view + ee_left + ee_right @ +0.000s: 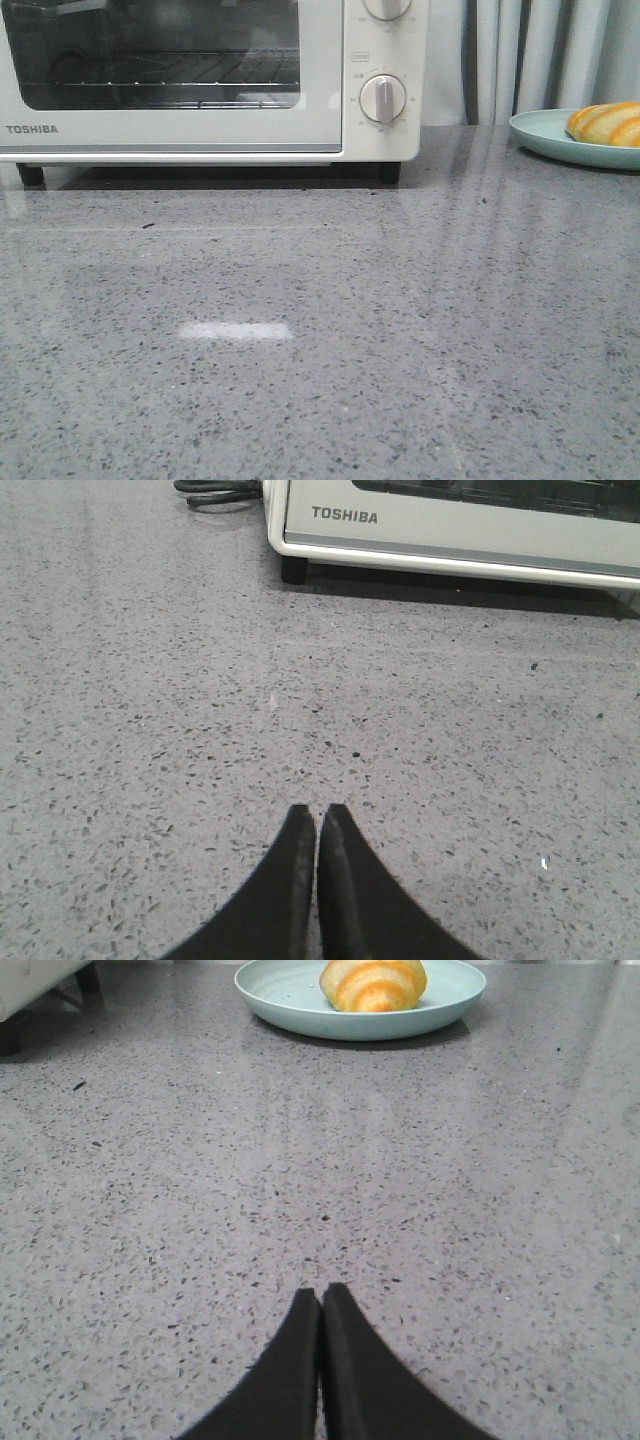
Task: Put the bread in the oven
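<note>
The bread (607, 123), a golden-orange roll with pale stripes, lies on a pale green plate (545, 135) at the far right of the grey counter; it also shows in the right wrist view (373, 984). The white Toshiba oven (200, 80) stands at the back left with its glass door closed; its lower front shows in the left wrist view (450, 530). My left gripper (318, 811) is shut and empty above bare counter, well short of the oven. My right gripper (321, 1291) is shut and empty, well short of the plate (290, 995). Neither gripper shows in the front view.
The oven has two round white knobs (383, 99) on its right panel and black feet (389, 172). A dark cable (215, 492) lies on the counter beside the oven. Grey curtains (530, 55) hang behind the counter.
</note>
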Controlling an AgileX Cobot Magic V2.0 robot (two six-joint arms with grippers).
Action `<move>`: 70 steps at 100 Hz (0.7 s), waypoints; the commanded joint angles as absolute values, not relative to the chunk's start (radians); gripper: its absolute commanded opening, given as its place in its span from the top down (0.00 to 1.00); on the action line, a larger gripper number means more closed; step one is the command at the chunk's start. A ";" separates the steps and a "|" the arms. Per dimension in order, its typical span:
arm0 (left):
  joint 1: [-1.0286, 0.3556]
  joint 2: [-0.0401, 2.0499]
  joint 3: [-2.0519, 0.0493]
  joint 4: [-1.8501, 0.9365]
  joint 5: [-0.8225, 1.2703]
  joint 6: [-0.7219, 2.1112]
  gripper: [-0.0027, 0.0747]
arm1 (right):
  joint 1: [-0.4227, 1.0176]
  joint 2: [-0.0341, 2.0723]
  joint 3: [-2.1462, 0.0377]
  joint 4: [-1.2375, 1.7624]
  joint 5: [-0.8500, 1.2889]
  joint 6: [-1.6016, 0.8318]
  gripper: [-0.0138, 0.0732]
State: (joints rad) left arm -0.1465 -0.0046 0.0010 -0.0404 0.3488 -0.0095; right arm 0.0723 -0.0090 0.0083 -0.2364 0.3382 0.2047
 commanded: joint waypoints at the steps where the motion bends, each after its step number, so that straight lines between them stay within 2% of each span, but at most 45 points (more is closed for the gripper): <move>1: -0.142 -0.033 0.023 -0.052 0.311 -0.019 0.99 | 0.067 -0.030 0.023 -0.244 0.302 0.200 0.90; 70: -0.142 -0.033 0.023 -0.039 0.305 -0.019 0.99 | 0.067 -0.030 0.023 -0.244 0.302 0.200 0.90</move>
State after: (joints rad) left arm -0.1465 -0.0046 0.0010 -0.0404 0.3488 -0.0095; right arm 0.0723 -0.0090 0.0083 -0.2364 0.3382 0.2047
